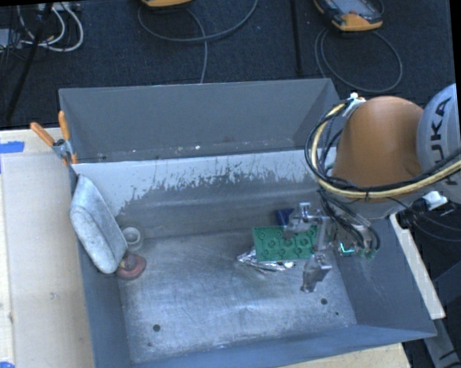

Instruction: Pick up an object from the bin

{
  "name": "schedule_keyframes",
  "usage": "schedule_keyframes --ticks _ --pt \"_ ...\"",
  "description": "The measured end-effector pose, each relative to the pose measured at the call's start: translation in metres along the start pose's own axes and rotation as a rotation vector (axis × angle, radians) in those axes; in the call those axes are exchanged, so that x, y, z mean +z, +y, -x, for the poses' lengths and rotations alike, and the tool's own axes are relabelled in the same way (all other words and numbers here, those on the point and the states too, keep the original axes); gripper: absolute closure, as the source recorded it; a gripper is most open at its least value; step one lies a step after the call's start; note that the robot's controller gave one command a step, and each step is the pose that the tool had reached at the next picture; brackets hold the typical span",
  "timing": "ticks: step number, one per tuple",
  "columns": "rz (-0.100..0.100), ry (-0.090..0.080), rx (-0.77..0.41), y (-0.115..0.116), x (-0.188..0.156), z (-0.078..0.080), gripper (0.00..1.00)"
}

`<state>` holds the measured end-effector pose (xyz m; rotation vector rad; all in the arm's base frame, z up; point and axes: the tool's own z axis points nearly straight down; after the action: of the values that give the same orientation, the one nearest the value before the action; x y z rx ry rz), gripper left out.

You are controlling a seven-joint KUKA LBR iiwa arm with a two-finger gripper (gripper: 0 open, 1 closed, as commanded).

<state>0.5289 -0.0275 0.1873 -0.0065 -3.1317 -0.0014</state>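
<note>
At the right of the grey bin [202,133], the gripper [311,244] hangs beside a green studded brick [280,243] touching crumpled foil [261,262]; whether it is open cannot be told.

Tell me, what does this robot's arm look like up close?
A pale grey arm with dark KUKA lettering ends in a rounded orange-brown cover. Black and yellow cables loop around that cover. Beyond it sits a small silvery metal tool with a tiny green light.
</note>
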Motion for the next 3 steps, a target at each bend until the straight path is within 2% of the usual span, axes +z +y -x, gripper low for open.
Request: schedule_keyframes --ticks 1,2,3 --pt "-0.003 -0.025 -0.148 0.030 0.111 0.043 0.00" --pt "-0.004 -0.041 -0.148 0.030 0.106 0.047 1.00" --pt "-0.005 -0.018 -0.490 0.017 -0.072 0.047 1.00"
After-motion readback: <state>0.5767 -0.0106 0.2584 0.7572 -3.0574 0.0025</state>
